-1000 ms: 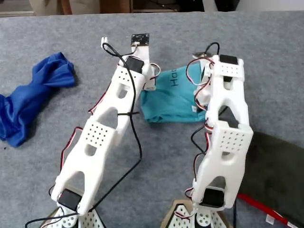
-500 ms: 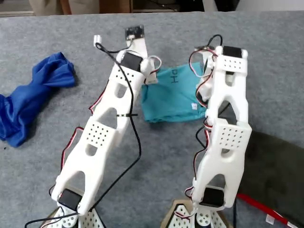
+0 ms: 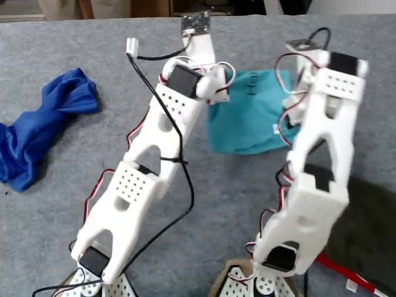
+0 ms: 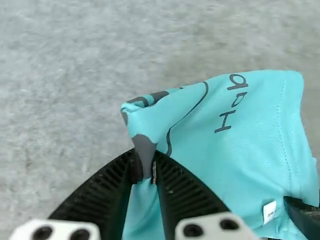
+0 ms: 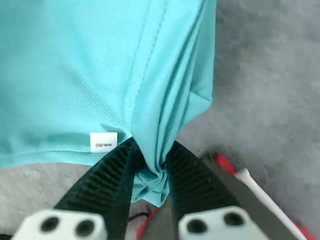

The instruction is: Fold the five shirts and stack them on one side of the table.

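Left tool (image 4: pixel 144 172) holding teal shirt (image 4: pixel 235 150)

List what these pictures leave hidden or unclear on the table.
- High view: teal shirt, right edge hidden behind the right arm; fold layers unclear.
- High view: blue shirt, cut off by the left edge.
- High view: dark cloth, cut by the right edge and partly behind the right arm; unclear whether it is a shirt.
- Right wrist view: red and white object, blurred, partly behind the right hand; unidentifiable.
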Controlling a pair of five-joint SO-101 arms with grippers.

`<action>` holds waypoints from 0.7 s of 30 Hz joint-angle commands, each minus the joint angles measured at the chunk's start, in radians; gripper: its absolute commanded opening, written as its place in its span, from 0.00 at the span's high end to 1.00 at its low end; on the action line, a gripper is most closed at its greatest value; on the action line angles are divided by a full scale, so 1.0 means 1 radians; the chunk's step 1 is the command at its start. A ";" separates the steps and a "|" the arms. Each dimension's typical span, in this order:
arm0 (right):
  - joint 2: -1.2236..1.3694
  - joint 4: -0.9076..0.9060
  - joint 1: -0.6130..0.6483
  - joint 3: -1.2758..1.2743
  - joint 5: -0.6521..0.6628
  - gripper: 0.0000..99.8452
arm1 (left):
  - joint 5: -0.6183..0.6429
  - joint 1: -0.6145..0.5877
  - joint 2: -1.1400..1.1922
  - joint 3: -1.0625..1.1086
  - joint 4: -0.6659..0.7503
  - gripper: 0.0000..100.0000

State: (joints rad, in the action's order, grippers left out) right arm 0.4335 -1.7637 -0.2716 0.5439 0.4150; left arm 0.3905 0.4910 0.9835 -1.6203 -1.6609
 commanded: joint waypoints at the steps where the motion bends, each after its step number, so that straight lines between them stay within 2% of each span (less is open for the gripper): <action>1: -0.191 -0.018 -0.081 -0.067 0.034 1.00 | 0.009 0.051 -0.084 -0.054 -0.003 0.98; 10: -0.467 -0.011 -0.381 -0.280 0.167 1.00 | 0.014 0.224 -0.117 -0.052 0.011 0.98; 21: -0.567 0.025 -0.835 -0.426 0.399 1.00 | 0.014 0.502 -0.128 -0.052 0.123 0.98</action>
State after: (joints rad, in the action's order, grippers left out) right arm -0.0760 -1.7515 -0.9943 0.1220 0.7618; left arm 0.3997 0.9268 0.9268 -1.6203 -1.5735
